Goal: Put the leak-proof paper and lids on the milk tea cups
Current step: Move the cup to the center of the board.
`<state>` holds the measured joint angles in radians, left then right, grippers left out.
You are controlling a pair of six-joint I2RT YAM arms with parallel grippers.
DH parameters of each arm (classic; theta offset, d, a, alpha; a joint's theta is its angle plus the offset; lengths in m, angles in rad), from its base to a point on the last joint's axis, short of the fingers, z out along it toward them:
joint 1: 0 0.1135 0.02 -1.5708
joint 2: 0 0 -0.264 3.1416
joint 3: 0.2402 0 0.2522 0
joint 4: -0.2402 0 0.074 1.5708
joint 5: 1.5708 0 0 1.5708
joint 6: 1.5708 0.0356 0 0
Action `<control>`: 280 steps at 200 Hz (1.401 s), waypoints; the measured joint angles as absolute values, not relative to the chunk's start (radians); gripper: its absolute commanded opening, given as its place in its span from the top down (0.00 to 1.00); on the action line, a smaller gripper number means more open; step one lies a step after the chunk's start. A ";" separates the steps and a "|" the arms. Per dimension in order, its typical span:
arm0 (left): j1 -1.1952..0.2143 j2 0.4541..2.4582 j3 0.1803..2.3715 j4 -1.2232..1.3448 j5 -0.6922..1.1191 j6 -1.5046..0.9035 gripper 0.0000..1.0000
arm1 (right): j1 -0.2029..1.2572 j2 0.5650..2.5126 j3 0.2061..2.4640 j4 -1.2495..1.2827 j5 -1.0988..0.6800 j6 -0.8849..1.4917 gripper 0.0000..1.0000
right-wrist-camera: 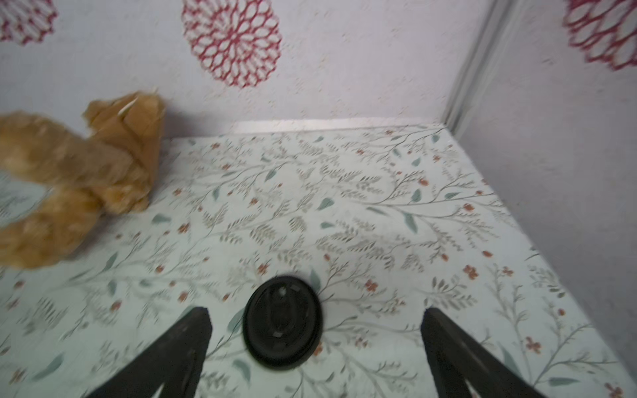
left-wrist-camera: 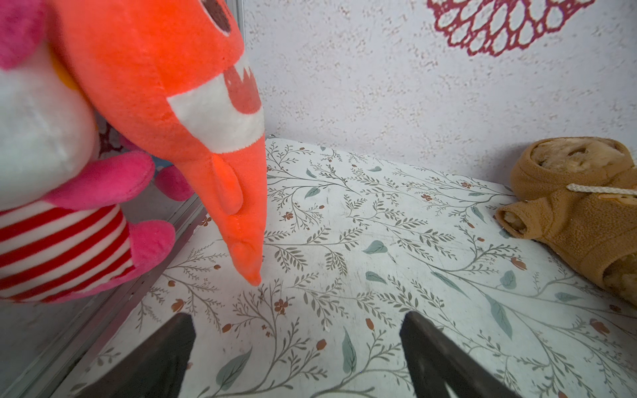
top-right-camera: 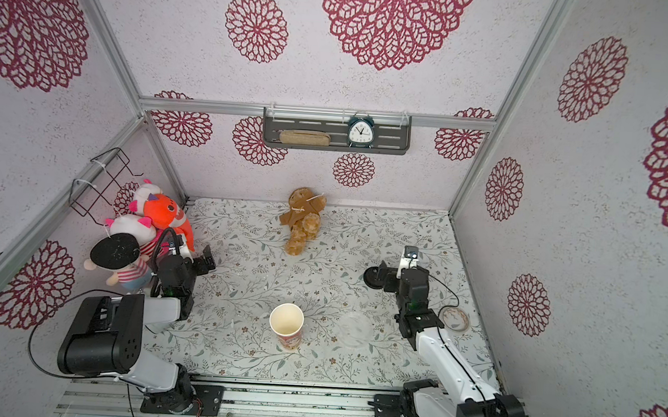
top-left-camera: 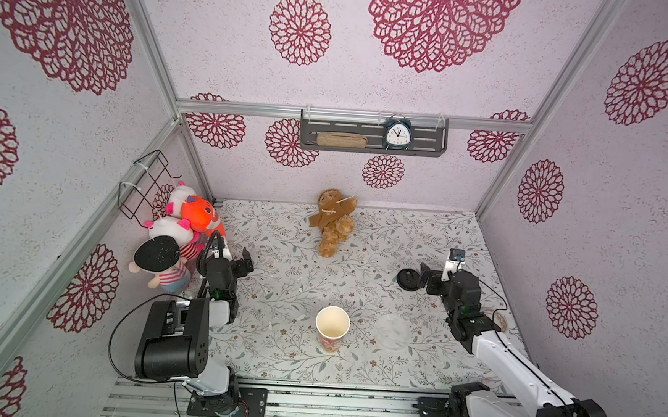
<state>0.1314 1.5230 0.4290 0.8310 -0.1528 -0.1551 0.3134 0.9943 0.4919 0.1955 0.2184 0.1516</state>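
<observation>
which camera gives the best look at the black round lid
The right wrist view: the black lid appears close up, whole, flat on the table, though slightly blurred. Both top views show it small, at the right gripper. The left wrist view misses it.

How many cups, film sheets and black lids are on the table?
paper cup: 1
film sheet: 1
black lid: 1
Total: 3
</observation>
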 measured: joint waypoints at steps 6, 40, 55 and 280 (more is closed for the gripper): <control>0.125 1.495 0.429 0.797 -0.174 -0.154 0.03 | 0.345 0.974 0.493 0.145 0.208 0.157 0.01; 0.054 1.136 0.480 0.487 -0.301 -0.215 0.03 | 0.516 0.865 0.496 -0.073 0.183 0.216 0.01; 0.039 0.983 0.538 0.382 -0.312 -0.272 0.03 | 0.604 0.846 0.501 -0.128 0.175 0.249 0.01; -0.118 0.726 0.297 0.298 0.032 -0.390 0.03 | 1.258 1.131 0.289 0.485 0.134 0.119 0.01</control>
<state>-0.1177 0.7258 0.2974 0.2981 0.0322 -0.3904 1.2583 1.1313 0.2890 0.4850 0.1341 0.1188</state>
